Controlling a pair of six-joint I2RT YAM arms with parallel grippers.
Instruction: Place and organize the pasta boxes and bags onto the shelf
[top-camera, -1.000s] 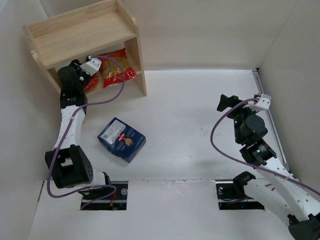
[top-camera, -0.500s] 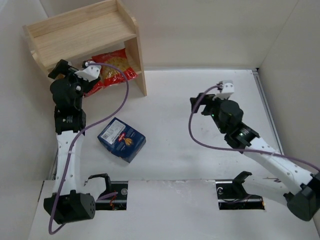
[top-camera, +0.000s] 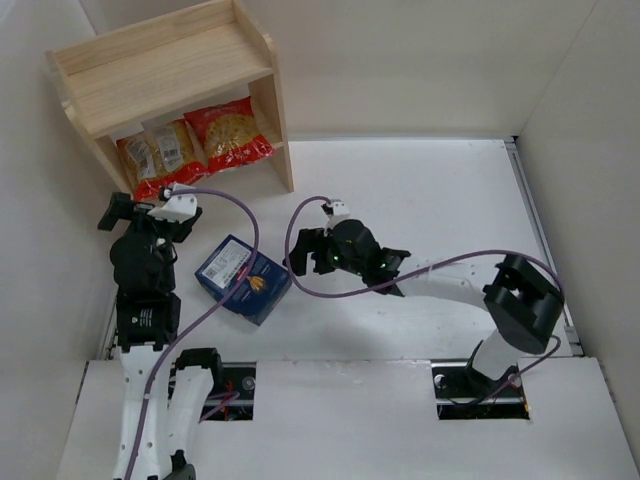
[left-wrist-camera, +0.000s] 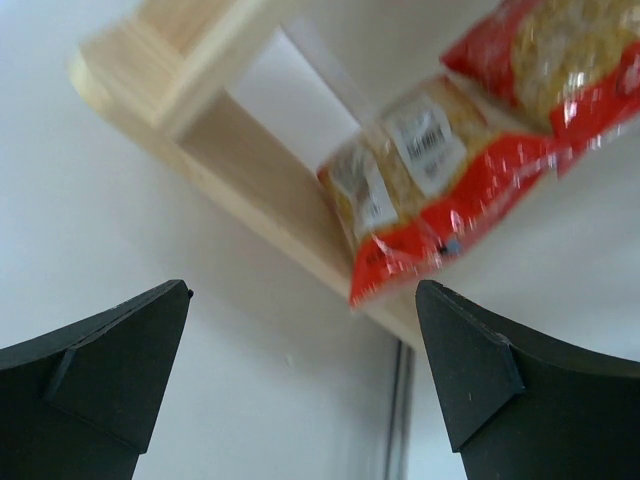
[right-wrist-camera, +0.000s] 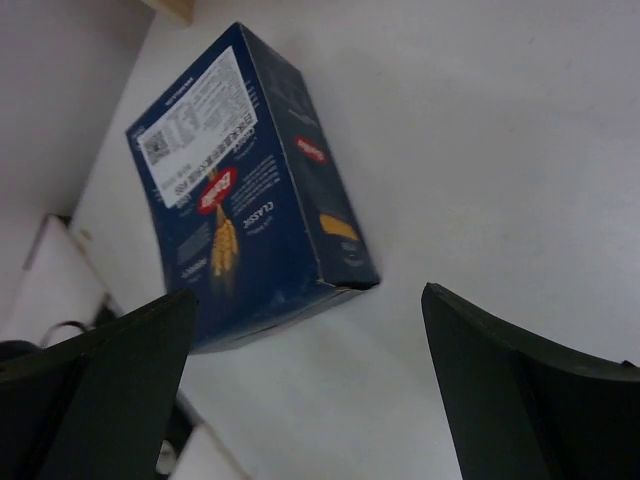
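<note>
While both arms were over the white surface (top-camera: 430, 200), neither held anything. The left end effector (left-wrist-camera: 302, 292) was spread wide, with nothing between its fingers. It sat near the left wall, in front of the shelf (top-camera: 165, 65) and apart from it. It pointed toward the lower tier. The left wrist view was blurry but showed the shelf's side panel and both bags ahead.

The shelf was light wood with two tiers, standing in the far left corner. The top tier looked bare in the top view. The two bags lay flat side by side on the lower tier, with their near ends sticking out past the front edge. The labelled bag (top-camera: 160, 158) was on the left, next to the left side panel, with its white labels facing up. The plain bag (top-camera: 232, 135) was on the right, next to the right side panel. Both were clear with yellow pasta inside and red bands at the ends. I could not tell whether the two bags touched.

The pasta box (top-camera: 243, 278) was not on the shelf. It lay flat on the surface near the left arm, turned at an angle, dark blue with the white label face up. The right arm stretched across to the left, and the right end effector (top-camera: 302, 255) sat just beside the box's right side. Its jaws were spread and empty. In the right wrist view the box lay ahead between the fingers (right-wrist-camera: 110, 380), and no contact was visible. A purple cable (top-camera: 290, 250) looped off the right wrist.
</note>
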